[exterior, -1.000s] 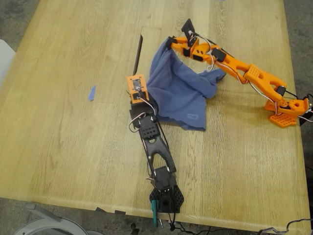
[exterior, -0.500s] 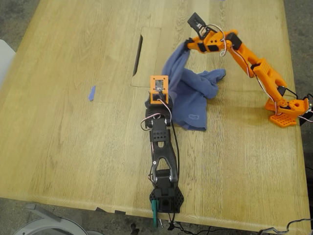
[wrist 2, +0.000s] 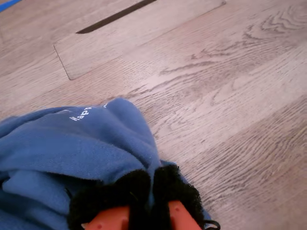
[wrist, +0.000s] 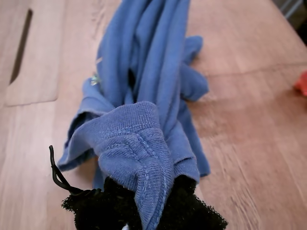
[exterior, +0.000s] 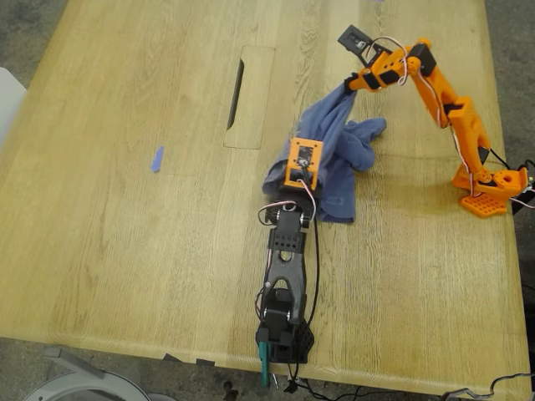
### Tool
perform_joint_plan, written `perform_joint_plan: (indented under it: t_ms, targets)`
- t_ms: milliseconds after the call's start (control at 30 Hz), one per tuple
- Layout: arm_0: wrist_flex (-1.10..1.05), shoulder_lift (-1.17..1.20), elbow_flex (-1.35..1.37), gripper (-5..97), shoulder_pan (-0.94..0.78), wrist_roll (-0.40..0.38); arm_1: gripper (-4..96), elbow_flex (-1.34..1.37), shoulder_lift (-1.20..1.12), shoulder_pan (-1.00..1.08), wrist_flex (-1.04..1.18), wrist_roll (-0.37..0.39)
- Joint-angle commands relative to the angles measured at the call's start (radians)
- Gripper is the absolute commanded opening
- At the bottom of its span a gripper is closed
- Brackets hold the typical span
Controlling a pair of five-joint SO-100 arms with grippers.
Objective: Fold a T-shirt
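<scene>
T-shirt (exterior: pixel 334 154) bunched between both arms, no flat fold yet. First gripper (wrist: pixel 144 211) and second gripper (wrist 2: pixel 151 191) each clench cloth.

You're looking at a pale wooden table (exterior: pixel 125 251) with a slotted panel (exterior: pixel 248 96) set in it; on it lie a bunched blue T-shirt (exterior: pixel 338 171), a scrap of blue tape (exterior: pixel 156 159), and both arm bases.
</scene>
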Motion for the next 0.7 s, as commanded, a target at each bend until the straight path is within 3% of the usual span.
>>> perform_joint_plan:
  t_ms: [0, 267, 533, 667]
  targets:
    - [0.014, 0.098, -0.008, 0, 0.069, -0.014, 0.0, 0.135, 0.164, 0.051, 0.002, 0.008]
    - [0.117, 0.089, 0.044, 0, 0.169, -0.041, 0.0, 0.71, 0.512, 0.063, -0.028, 0.012]
    - [-0.078, 0.089, 0.262, 0, 0.181, -0.051, 0.0, 1.456, 0.867, 0.075, -0.445, 0.017]
    - [-0.215, 0.072, 0.368, 0, 0.172, -0.054, 0.1, 1.683, 0.943, 0.084, -0.638, 0.023]
